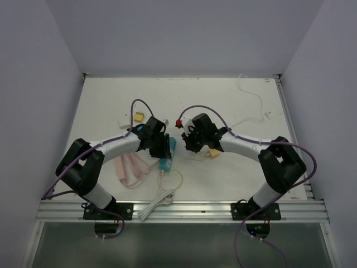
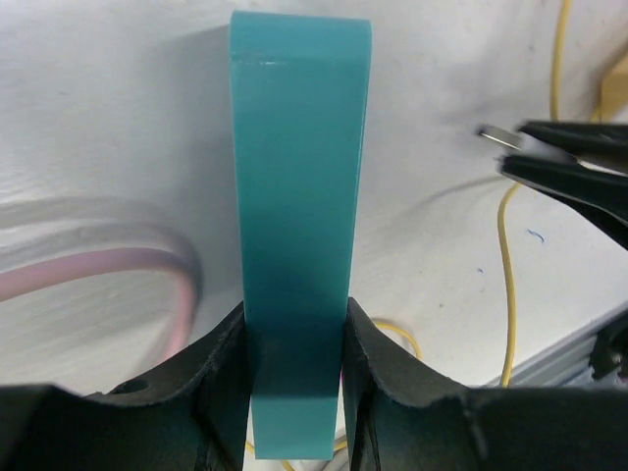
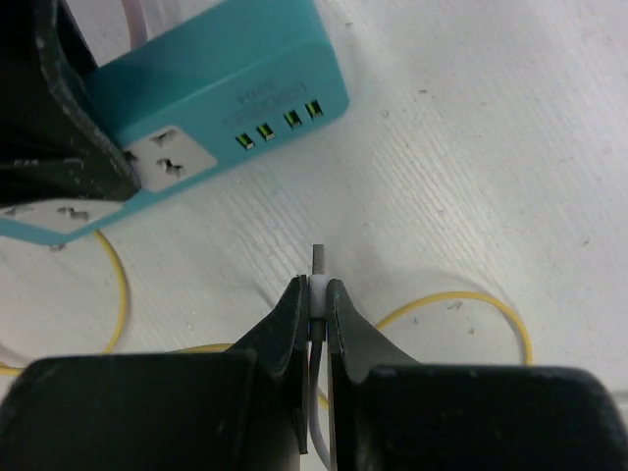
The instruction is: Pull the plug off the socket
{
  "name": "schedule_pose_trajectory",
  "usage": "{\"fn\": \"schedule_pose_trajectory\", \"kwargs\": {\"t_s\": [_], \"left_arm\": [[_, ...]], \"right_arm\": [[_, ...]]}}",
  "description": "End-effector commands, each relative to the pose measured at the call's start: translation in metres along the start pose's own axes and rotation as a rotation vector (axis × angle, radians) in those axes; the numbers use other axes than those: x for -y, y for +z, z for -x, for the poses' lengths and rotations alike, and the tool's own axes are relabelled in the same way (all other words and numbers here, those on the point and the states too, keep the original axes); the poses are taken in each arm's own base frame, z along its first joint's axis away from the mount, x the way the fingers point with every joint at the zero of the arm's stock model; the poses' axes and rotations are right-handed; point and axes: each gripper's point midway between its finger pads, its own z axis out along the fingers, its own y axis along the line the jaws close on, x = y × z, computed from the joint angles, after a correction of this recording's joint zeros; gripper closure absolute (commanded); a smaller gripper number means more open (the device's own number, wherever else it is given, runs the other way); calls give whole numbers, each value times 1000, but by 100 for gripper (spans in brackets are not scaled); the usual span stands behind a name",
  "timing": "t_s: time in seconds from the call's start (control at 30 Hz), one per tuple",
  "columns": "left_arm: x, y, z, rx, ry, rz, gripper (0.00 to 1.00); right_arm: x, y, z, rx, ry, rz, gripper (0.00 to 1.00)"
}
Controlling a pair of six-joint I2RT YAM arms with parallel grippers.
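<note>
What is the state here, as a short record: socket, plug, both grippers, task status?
socket: teal power strip, visible outlets empty
plug: white, metal prong bare, apart from the strip
left gripper: shut on power strip
right gripper: shut on plug
status: plug appears already out

The teal socket (image 2: 299, 196) is showing smooth, faintly glossy plastic; the white plug (image 3: 317, 288) is showing plastic with a dull metal prong (image 3: 317, 258). The table (image 3: 471, 177) is looking matt, white and rough-grained.

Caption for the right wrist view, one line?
Right gripper holds the white plug, free of the teal power strip.
</note>
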Motion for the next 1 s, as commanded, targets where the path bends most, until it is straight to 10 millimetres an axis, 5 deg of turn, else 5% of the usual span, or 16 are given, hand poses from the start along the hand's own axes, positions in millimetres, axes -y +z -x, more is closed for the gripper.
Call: {"fn": "schedule_pose_trajectory", "kwargs": {"t_s": [0.0,0.27,0.7,0.87,0.97], "left_arm": [[-118,-5,-52,-135,-47,524,100],[-102,-9,-38,-89,-50,463,100],[-28,-15,25,66,-64,170,100],[-2,-13,55,102,-57,102,100],[18,-9,79,132,-60,47,100]], "right_arm": [[3,-20,5,13,42,-27,100],[17,-28,21,60,97,-79,100],[126,-72,-47,137,745,-410,100],[154,-90,-80,130,947,-527,90],[162,-100,-88,153,1021,-549,67]]}}
